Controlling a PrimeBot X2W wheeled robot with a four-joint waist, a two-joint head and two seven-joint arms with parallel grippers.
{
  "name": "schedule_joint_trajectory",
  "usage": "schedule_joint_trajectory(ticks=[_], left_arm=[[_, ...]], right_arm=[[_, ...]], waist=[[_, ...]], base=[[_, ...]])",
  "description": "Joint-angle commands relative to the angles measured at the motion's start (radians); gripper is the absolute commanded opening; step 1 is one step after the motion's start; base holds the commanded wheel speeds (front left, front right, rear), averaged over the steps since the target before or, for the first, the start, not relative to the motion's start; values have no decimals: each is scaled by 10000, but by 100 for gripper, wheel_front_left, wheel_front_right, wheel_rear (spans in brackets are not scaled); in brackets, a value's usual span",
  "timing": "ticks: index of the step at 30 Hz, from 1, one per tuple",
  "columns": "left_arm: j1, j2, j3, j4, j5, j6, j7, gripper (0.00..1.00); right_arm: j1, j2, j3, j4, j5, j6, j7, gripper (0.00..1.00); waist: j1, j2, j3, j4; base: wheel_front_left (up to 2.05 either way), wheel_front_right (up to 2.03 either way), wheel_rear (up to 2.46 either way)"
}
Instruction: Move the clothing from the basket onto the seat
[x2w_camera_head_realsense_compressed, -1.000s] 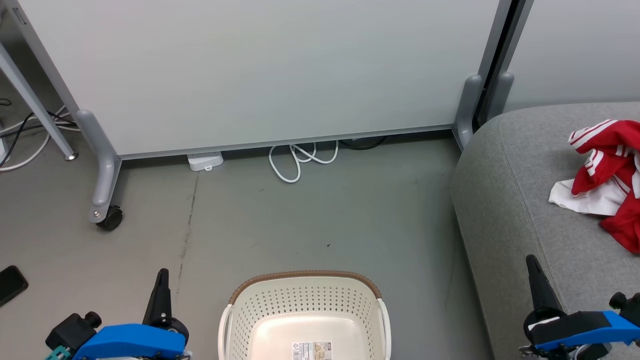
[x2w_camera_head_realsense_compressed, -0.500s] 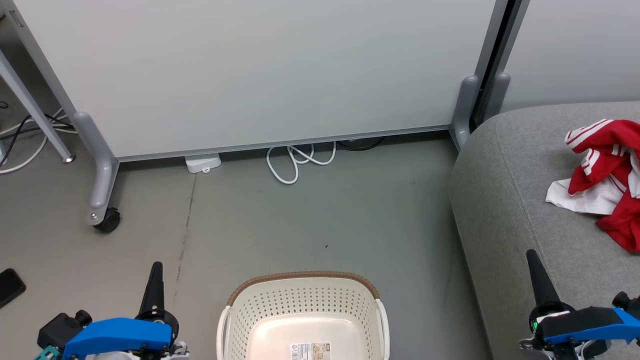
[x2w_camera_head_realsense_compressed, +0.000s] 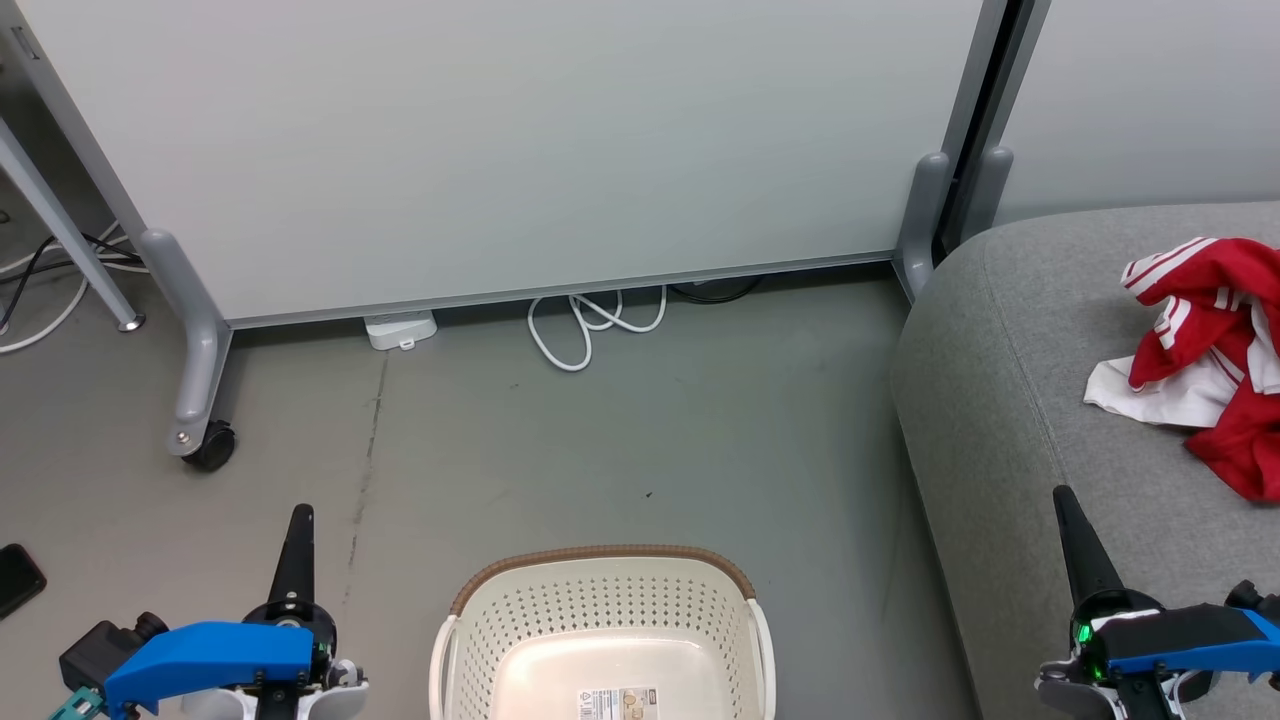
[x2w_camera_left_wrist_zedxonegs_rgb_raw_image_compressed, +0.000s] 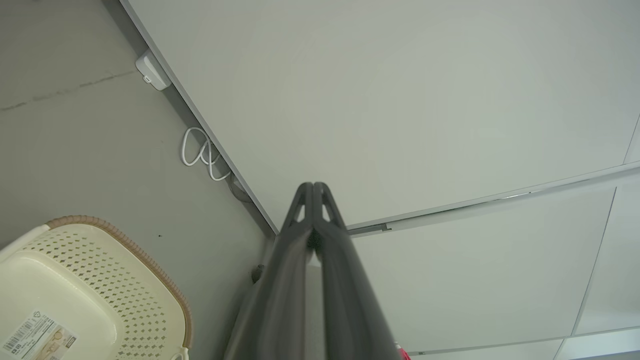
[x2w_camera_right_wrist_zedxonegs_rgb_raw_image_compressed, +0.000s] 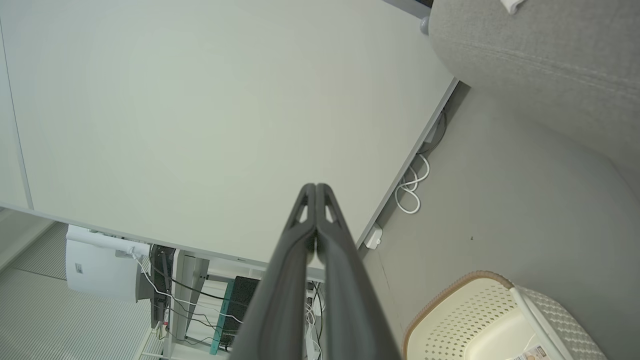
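Moved: left pincer (x2w_camera_head_realsense_compressed: 299, 520) and right pincer (x2w_camera_head_realsense_compressed: 1064, 505), slightly farther; camera too.
Pincers: both closed, empty.
Clothing (x2w_camera_head_realsense_compressed: 1215, 300): on the seat (x2w_camera_head_realsense_compressed: 1000, 400), far and right of the right pincer, the nearer arm.
Basket (x2w_camera_head_realsense_compressed: 600, 610): empty.

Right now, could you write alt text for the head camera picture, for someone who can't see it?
Red and white clothing lies crumpled on a grey seat at the right, while the cream basket on the floor at bottom centre looks empty apart from a label. The left gripper and right gripper sit shut at the lower corners.
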Motion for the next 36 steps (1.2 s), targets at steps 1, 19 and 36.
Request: schedule_joint_trajectory(ticks=[1,19,36], left_arm=[[-212,-1,99,-123,-157,-16,58,0],[-326,-103,454,-331,-1484,-20,485,0],[-412,-185,733,-497,-2507,-23,804,0]], right_arm=[[-220,-84,12,-108,231,5,63,0],[-323,-101,31,-137,1855,6,322,0],[-406,-109,46,-159,3121,7,541,0]], waist=[[-1,0,-2,-4],[-1,0,-42,-93],[-1,0,-78,-172]], base=[[0,0,0],[0,0,0],[0,0,0]])
